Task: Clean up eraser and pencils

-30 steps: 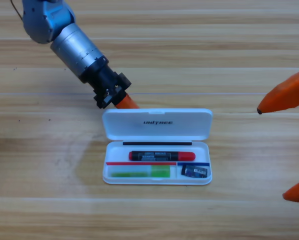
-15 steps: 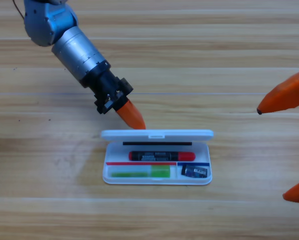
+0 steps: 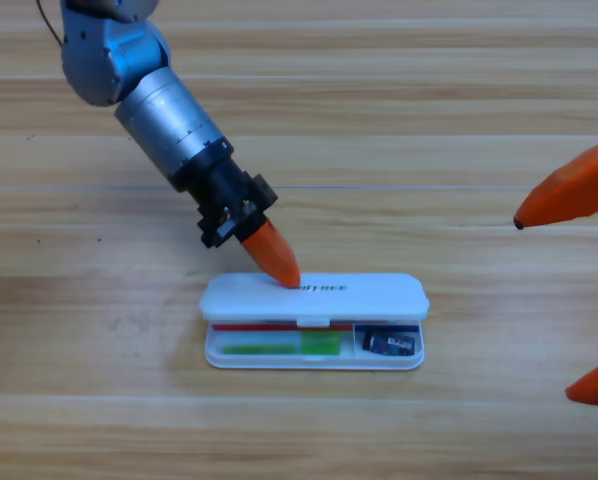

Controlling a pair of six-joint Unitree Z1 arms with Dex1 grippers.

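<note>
The white case (image 3: 313, 361) lies at the table's middle with its lid (image 3: 369, 296) tipped forward and down over the back half. In the front tray lie the pale and green pencil (image 3: 283, 347) and, in the right compartment, the dark eraser (image 3: 390, 343). The lid hides the black and red pencil. My left gripper (image 3: 279, 267) reaches in from the upper left, and its orange jaws form one shut wedge whose tip presses on the lid's back left part. At the right edge my right gripper (image 3: 544, 308) waits open, partly cut off.
Bare wooden table (image 3: 99, 400) surrounds the case on all sides. The left arm's grey body (image 3: 164, 110) slants across the upper left.
The left gripper has moved toward the case's front, pushing the lid from flat open, through upright, to folded down over the case's back half. The right gripper has held still.
</note>
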